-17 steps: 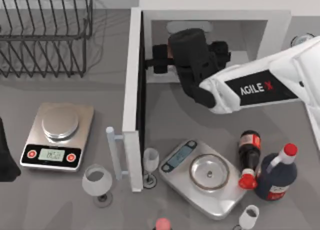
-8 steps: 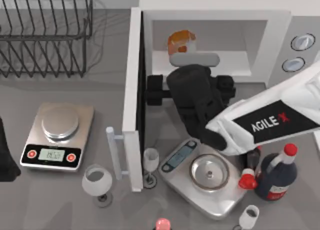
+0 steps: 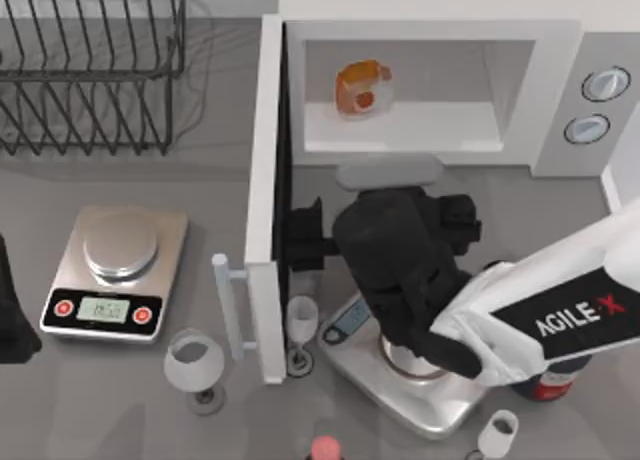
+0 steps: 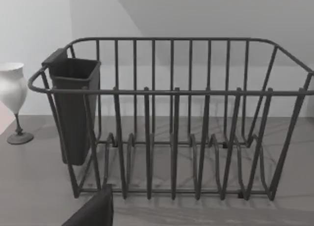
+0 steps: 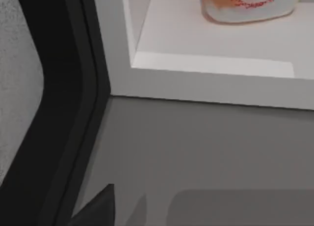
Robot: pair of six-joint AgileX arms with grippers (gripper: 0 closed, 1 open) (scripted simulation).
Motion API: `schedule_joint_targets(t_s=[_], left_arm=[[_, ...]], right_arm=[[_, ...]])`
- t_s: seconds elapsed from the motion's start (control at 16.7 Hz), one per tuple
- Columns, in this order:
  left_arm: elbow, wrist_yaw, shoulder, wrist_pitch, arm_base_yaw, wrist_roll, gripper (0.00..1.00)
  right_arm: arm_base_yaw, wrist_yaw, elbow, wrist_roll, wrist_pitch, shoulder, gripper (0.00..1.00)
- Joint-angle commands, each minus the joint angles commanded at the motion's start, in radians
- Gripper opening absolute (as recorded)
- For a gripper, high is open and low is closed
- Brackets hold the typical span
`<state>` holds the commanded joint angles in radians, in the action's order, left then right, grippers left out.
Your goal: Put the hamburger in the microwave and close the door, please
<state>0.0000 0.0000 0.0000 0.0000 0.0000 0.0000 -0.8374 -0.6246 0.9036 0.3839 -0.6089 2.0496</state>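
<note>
Scales [image 3: 400, 370] at six o'clock, under right end effector [image 3: 385, 172]; finger state indiscernible. Backing away from microwave [image 3: 560, 100] mouth. Door [image 3: 262, 195] ajar at nine. Hamburger [image 3: 363, 88] at twelve, resting inside, ready for closing. Left arm idle facing rack [image 4: 171, 118].

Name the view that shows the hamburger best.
The top view: the whole hamburger sits inside the microwave. The right wrist view catches just its lower edge; the left wrist view faces a rack.
</note>
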Motion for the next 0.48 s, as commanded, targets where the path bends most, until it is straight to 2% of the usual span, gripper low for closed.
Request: schedule_joint_targets(t_s=[0.48], left_arm=[[0.0,0.0,0.0,0.0,0.0,0.0,1.0]], right_arm=[[-0.037,-0.013,-0.064,-0.026,0.011,0.012,1.0]])
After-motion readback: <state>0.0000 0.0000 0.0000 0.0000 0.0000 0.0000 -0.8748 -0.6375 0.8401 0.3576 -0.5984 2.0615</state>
